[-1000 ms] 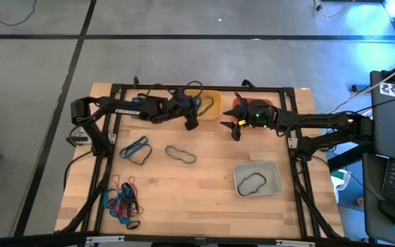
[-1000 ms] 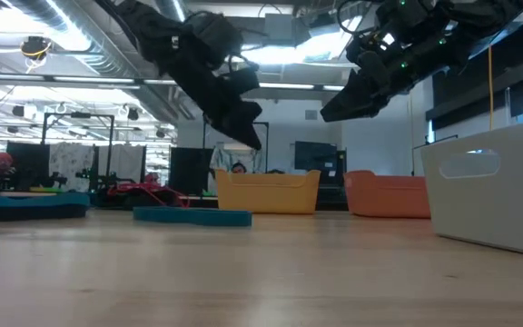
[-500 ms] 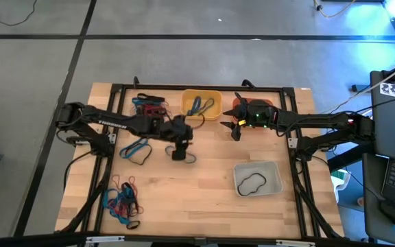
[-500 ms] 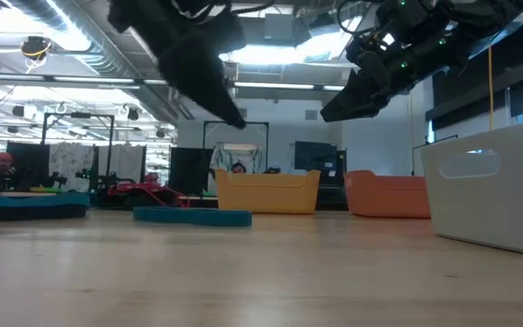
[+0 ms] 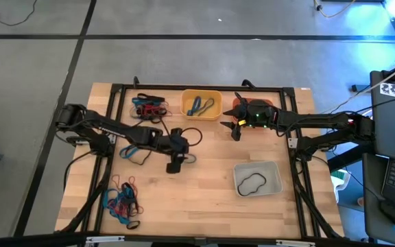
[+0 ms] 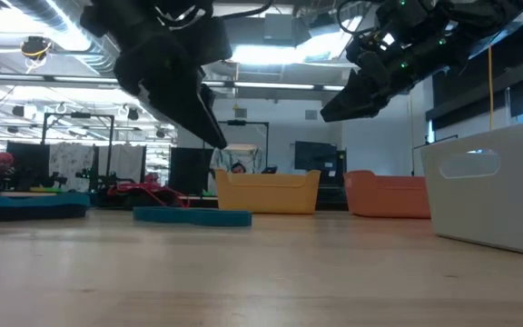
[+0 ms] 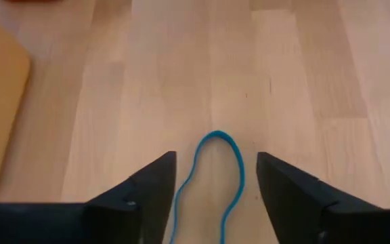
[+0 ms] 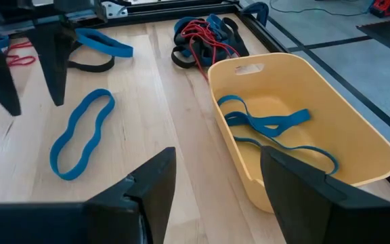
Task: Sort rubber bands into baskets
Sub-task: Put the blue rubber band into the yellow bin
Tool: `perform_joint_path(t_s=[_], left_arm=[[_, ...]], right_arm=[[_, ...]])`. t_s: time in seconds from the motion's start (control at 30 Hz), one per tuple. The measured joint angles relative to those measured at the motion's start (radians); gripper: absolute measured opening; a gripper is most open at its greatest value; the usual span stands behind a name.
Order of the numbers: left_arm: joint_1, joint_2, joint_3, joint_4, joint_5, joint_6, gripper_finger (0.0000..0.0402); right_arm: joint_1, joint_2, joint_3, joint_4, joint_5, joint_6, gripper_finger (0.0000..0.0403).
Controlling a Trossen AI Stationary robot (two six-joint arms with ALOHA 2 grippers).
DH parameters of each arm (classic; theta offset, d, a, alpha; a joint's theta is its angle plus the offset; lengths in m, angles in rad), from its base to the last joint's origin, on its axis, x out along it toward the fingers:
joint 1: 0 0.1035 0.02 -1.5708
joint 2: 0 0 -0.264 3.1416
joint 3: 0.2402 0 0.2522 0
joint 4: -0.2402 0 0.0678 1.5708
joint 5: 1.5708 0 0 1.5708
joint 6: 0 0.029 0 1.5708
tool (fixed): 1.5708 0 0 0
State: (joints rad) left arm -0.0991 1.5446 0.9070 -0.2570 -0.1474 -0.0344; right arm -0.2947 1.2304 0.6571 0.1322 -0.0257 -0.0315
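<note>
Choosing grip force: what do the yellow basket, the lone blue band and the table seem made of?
Yellow basket: probably moulded plastic, with smooth, faintly glossy walls and rounded corners. Blue band: likely rubber, a thin matte loop lying limp and wavy. Table: light wood, with visible grain and plank seams.

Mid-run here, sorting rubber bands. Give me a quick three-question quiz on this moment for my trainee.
1. True or false: the yellow basket holds only blue rubber bands.
2. Which gripper is over the loose blue band on the table? A: left. B: right.
3. Fill in: the black band lies in the ____ basket.

Key:
1. True.
2. A: the left gripper, jaws open either side of the band; the right gripper waits by the orange basket.
3. Grey.
</note>
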Motion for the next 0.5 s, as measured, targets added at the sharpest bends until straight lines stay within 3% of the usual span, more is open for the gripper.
perform_joint_path(t_s=[0.17,0.5], left_arm=[[-0.010,0.041,0.000,-0.053,0.000,0.002,0.0246],[-0.012,0.140,0.000,-0.099,-0.054,0.014,0.0251]], right_arm=[[0.000,0.000,0.000,-0.001,0.000,0.000,0.0214],[0.000,0.000,0.000,-0.001,0.000,0.000,0.0214]])
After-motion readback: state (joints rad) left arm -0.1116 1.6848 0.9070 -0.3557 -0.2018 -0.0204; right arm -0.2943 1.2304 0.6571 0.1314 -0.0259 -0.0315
